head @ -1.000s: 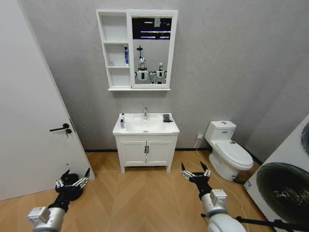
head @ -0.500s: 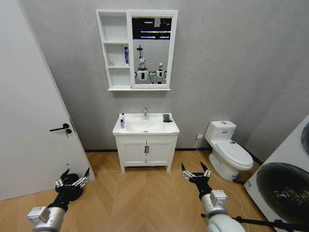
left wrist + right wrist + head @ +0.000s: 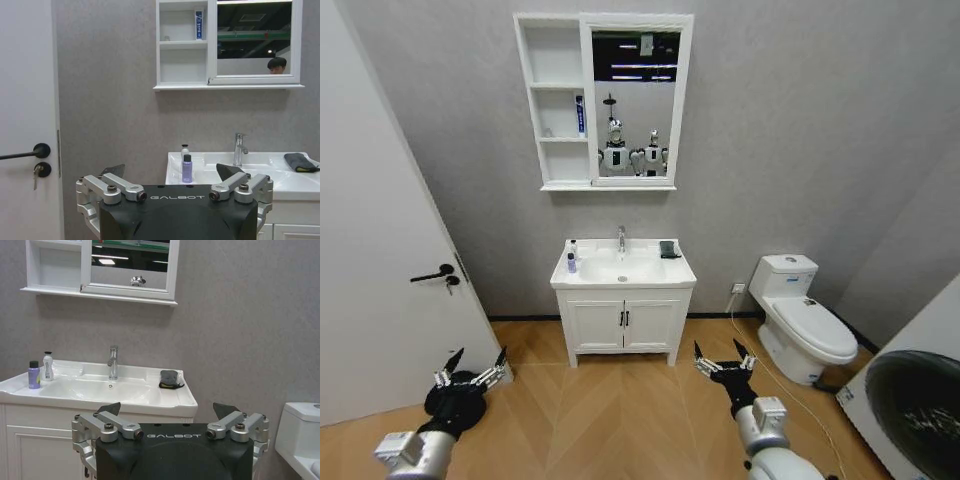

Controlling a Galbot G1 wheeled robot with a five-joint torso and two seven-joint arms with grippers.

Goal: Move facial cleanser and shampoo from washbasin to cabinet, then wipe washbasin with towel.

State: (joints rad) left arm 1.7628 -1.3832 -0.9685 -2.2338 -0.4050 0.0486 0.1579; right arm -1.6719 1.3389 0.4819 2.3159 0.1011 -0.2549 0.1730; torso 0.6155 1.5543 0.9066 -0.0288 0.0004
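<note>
Washbasin [image 3: 623, 270] holding two bottles [image 3: 571, 258], towel [image 3: 667, 248], hands [image 3: 472, 369] spread

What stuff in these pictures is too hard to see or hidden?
- Labels on the small purple bottle and clear white bottle on the white ceramic washbasin: too small in every view.
- Blue-and-white tube in the white wall cabinet: writing too small.
- Folded dark grey towel: underside hidden.
- Washbasin's front edge: hidden behind the open left gripper and open right gripper in the wrist views.

Towel [image 3: 667, 248] (folded) on washbasin [image 3: 623, 273].
</note>
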